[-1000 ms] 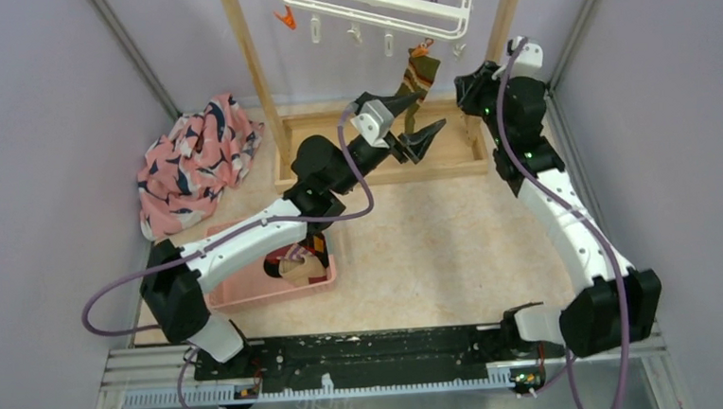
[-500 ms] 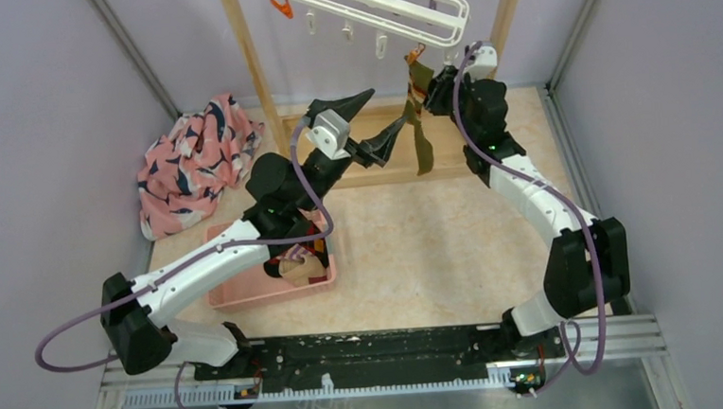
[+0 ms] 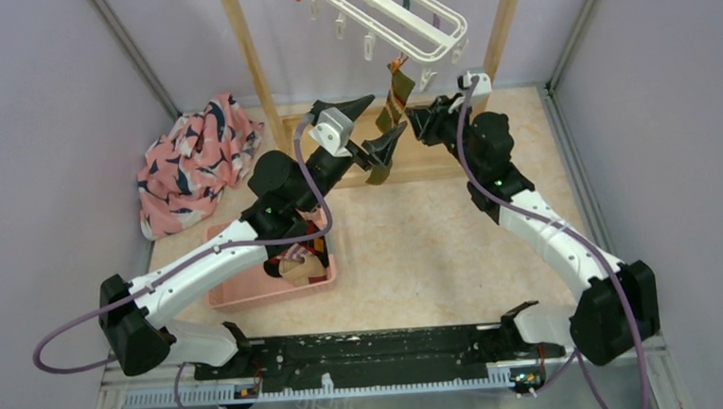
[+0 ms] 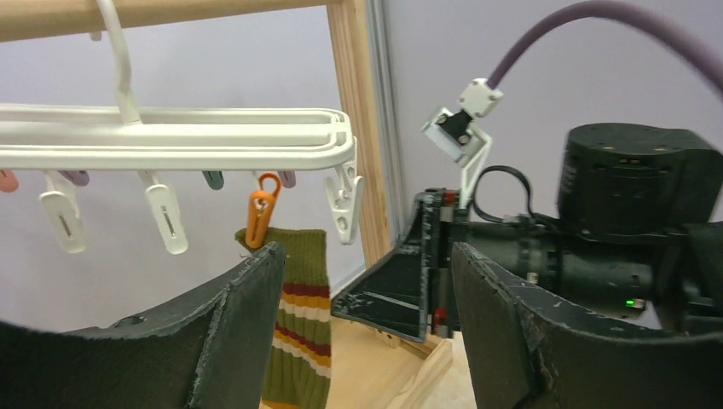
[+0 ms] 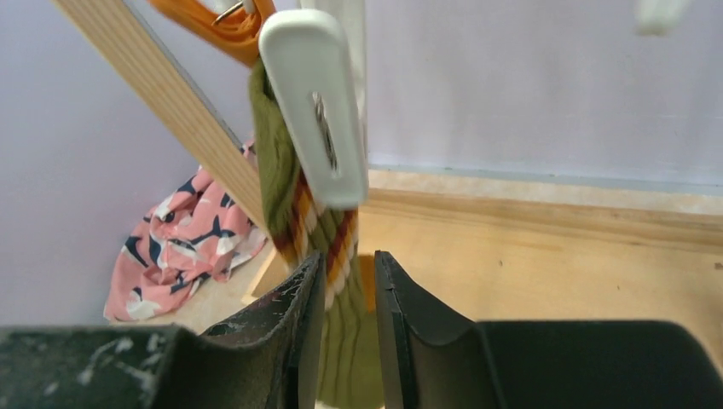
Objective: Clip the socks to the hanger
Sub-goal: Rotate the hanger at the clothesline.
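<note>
The white hanger [image 3: 394, 18] hangs tilted from the wooden rack and also shows in the left wrist view [image 4: 170, 136]. An olive-green striped sock [image 3: 391, 94] hangs from its orange clip [image 4: 263, 209]. My left gripper [image 3: 364, 128] is open wide and empty, just left of the sock [image 4: 298, 324]. My right gripper [image 3: 416, 118] points left, its tips right beside the sock. Its jaws stand narrowly apart, and the sock [image 5: 277, 162] hangs just beyond them behind a white clip [image 5: 315, 111]. More socks [image 3: 300, 260] lie in the pink basket [image 3: 249, 289].
The wooden rack has upright posts [image 3: 253, 69] and a base frame [image 3: 436, 170] on the table. A pink patterned cloth [image 3: 194, 158] lies at the back left. Purple walls close in both sides.
The hanger has swung and tilted up to the left, the sock swinging with it. My right gripper has moved down and left from the orange clip. My left gripper has hardly moved since half a second ago.
</note>
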### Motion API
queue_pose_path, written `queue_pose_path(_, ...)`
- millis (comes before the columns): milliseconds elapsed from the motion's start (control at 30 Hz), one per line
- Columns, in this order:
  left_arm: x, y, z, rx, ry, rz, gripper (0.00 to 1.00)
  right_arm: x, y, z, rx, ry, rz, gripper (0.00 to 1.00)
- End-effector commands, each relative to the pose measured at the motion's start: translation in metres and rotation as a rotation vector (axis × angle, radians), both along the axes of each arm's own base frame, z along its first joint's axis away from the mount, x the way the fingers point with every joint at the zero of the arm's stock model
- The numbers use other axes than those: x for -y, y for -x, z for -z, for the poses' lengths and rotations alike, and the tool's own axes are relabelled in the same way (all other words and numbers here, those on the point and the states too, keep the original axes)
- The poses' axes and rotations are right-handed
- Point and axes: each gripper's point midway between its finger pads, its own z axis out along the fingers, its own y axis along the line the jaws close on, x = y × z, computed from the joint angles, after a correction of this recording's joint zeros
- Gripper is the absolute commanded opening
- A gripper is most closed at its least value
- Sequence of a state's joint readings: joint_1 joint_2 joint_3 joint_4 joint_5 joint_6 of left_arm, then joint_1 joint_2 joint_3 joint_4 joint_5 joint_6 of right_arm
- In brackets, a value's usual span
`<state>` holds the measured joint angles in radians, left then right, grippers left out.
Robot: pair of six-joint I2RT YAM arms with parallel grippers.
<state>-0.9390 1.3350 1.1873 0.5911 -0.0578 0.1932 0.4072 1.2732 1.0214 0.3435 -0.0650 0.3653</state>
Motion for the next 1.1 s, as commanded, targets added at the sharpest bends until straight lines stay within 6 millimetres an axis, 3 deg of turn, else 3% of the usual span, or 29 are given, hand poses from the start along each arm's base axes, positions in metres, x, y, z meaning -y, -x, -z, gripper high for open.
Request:
queue_pose_path(0,0.006,0.003,-0.004,-0.008,0.014,0.041,0.77,0.019,0.035,-0.024,0.089,0.023,0.033,0.28)
queue_pose_path(267,0.048,0.013,0.002,0.019,0.006,0.187,0.79,0.065,0.065,-0.045,0.127,0.075,0.184,0.28)
queue_pose_path(367,0.053,-0.001,0.01,0.071,0.017,0.11,0.84,0.074,0.07,-0.054,0.14,0.073,0.203,0.28)
queue_pose_path(500,0.037,-0.037,0.026,0.038,0.037,-0.105,0.86,0.087,0.079,-0.065,0.162,0.068,0.229,0.28)
queue_pose_path(700,0.014,-0.058,0.035,0.06,0.027,-0.268,0.98,0.099,0.074,-0.065,0.159,0.077,0.263,0.28)
queue_pose_path(1067,0.0,-0.083,0.042,0.09,0.062,-0.41,0.98,0.1,0.066,-0.061,0.147,0.068,0.253,0.29)
